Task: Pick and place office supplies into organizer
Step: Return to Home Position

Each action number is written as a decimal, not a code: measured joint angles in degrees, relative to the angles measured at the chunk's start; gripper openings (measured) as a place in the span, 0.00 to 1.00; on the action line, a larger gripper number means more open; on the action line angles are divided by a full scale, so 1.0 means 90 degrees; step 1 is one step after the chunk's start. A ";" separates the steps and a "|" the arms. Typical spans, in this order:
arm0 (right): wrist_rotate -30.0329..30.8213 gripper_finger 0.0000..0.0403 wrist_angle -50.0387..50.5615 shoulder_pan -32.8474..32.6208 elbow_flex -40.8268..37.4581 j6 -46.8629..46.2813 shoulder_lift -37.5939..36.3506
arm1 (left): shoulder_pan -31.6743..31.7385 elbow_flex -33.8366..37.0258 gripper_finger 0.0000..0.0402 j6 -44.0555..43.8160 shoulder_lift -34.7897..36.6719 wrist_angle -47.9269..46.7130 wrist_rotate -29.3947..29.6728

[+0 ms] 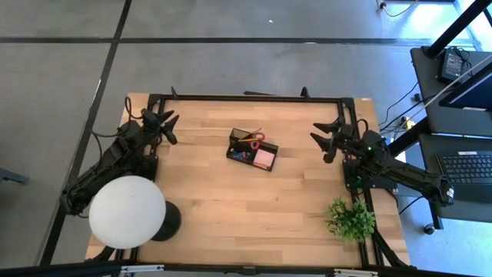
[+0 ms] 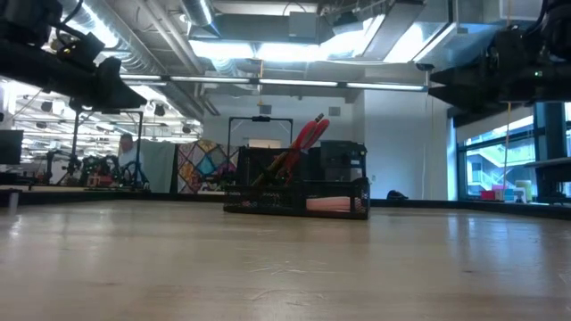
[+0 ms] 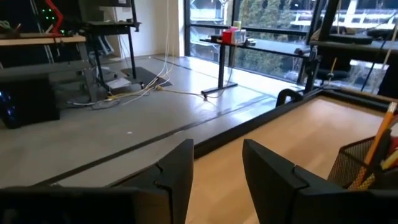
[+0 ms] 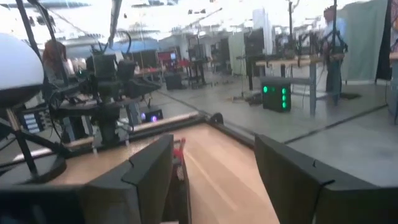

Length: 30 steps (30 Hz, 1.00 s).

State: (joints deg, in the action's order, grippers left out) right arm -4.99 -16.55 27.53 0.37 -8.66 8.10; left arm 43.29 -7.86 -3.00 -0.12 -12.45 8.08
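The black organizer [image 1: 250,148] stands on the wooden table a little behind its middle. Red-handled scissors [image 2: 307,135] and yellowish pencils [image 3: 382,134] stick up out of its compartments, and the pink sticky-note block [image 1: 265,158] lies in its near right part. My left gripper [image 1: 172,128] hangs open at the far left, clear of the table, pointing level toward the organizer. My right gripper [image 1: 318,136] hangs open at the far right, also facing the organizer. Nothing is between the fingers of my left gripper [image 3: 217,180] or my right gripper [image 4: 217,174].
A large white round lamp [image 1: 127,211] on a black foot stands at the near left corner. A green plant [image 1: 350,219] stands at the near right. A black frame [image 1: 254,98] runs along the table's edges. Bare wood lies between each gripper and the organizer.
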 joint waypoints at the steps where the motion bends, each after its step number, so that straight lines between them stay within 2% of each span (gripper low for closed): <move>1: 0.0000 0.57 0.0088 -0.0002 0.0000 -0.0005 0.0000 | 0.0000 0.0000 0.33 0.0024 0.0000 -0.0030 -0.0002; 30: -0.0010 0.57 0.0327 -0.0002 0.0004 0.0012 0.0000 | 0.0000 0.0000 0.33 -0.0030 0.0000 -0.0075 -0.0027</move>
State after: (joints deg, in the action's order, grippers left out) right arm -5.08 -13.61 27.51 0.40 -8.56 8.10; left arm 43.29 -7.86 -3.27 -0.12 -13.13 7.84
